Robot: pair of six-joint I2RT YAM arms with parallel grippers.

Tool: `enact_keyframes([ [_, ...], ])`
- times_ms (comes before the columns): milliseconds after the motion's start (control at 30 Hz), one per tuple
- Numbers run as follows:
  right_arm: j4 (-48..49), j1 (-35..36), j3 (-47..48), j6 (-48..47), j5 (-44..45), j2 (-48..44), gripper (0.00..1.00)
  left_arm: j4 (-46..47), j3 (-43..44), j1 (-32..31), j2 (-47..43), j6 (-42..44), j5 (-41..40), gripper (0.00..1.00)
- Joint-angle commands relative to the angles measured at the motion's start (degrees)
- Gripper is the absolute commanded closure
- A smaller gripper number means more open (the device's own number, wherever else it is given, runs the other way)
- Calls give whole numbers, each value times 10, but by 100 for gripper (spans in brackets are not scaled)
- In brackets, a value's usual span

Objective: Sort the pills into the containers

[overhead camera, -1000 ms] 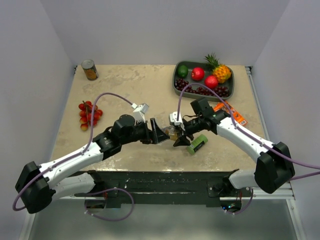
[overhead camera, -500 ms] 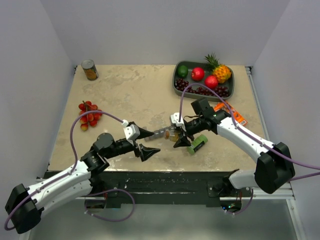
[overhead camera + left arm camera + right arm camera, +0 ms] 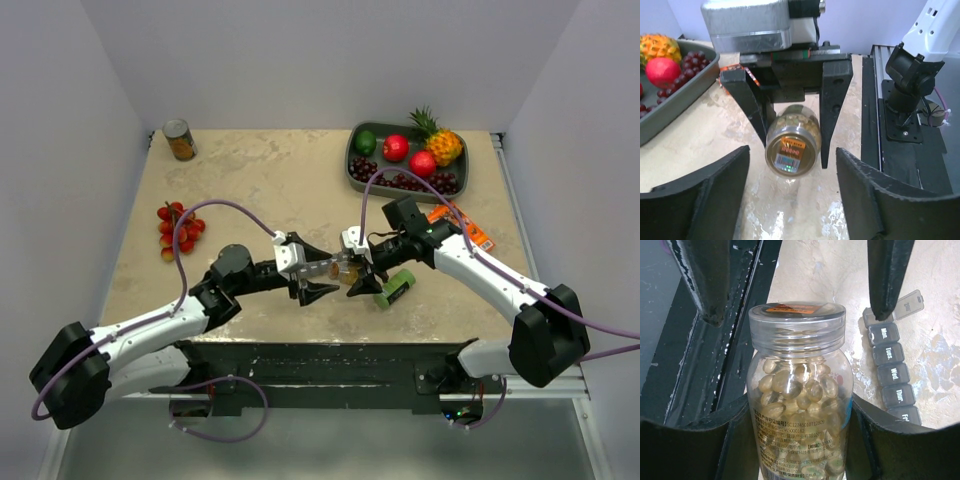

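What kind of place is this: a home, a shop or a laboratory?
Probably a laboratory robot cell: plain white walls enclose one table, two arms are bolted at its edge, and the fruit tray looks like a prop.

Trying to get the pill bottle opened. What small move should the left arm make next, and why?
Probably nudge the left gripper forward a touch and close it on the cap. The right gripper clamps the bottle sideways, cap on and facing the left arm, whose open fingers stand either side of the cap without touching.
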Motion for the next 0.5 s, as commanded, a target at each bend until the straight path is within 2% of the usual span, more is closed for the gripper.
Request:
enact_keyframes([
  [0, 1, -2, -1, -13, -29, -11, 100, 70, 34, -6, 21, 14, 29, 34],
  [167, 0, -2, -1, -13, -28, -12, 100, 52, 49, -7, 42, 14, 33, 53],
  [200, 0, -2, -1, -13, -29, -12, 100, 42, 54, -8, 46, 14, 33, 62],
  [267, 0, -2, -1, -13, -29, -12, 100, 32, 56, -8, 46, 13, 27, 71],
  [300, 0, -2, -1, -13, -27, -11, 100, 25, 58, -8, 43, 14, 24, 80],
  [367, 0, -2, -1, -12, -27, -10, 100, 20, 60, -8, 43, 13, 19, 88],
  [400, 0, -2, -1, -12, -27, -11, 100, 14, 63, -8, 43, 13, 16, 97],
  [467, 1, -2, -2, -11, -26, -10, 100, 4, 68, -9, 44, -15, 10, 100],
])
